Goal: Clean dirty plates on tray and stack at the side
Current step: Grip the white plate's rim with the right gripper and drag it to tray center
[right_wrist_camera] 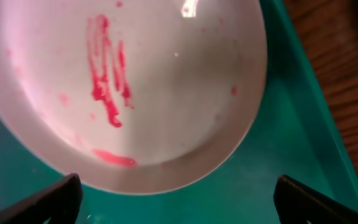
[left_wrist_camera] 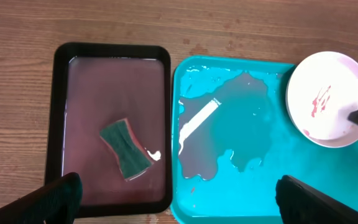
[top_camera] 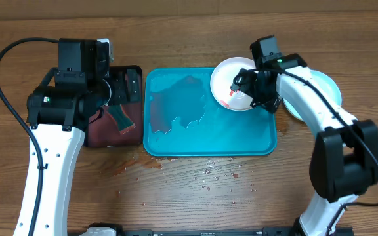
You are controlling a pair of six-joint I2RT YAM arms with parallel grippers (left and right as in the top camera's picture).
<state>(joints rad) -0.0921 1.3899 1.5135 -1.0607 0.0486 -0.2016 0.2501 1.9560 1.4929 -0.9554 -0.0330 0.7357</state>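
The right gripper (right_wrist_camera: pixel 179 200) had its two fingers spread wide apart. It held nothing. It hung right over a small round white plastic plate (left_wrist_camera: pixel 337 78), on the side of the plate near 3 o'clock. One dark finger came close to the plate's rim, but I could not tell if it touched.

The white plate had red smears (right_wrist_camera: pixel 107 74) on it, some long streaks and a few little dots. It lay flat on the large turquoise-blue plastic tray (top_camera: pixel 241 134), up in the corner at about 1 o'clock. A thin puddle of pinkish water (left_wrist_camera: pixel 229 124) spread over the middle of that tray, from 12 o'clock down toward 8 o'clock.

A pale mint round plate (top_camera: pixel 328 84) sat on the brown wooden surface (top_camera: pixel 176 203), just beside the blue tray at 3 o'clock. The right arm hid a good part of it.

The left gripper (left_wrist_camera: pixel 179 199) was also open wide, and nothing was between its fingers. It hung above a smaller dark-red tray with a black rim (left_wrist_camera: pixel 58 124). This tray sat just beside the blue tray, at 9 o'clock. It had water in it too. A green sponge (left_wrist_camera: pixel 126 148) with pinched sides lay flat in it, a little toward 6 o'clock from the middle.

Small wet drops (top_camera: pixel 218 172) dotted the surface near the blue tray at 6 o'clock.
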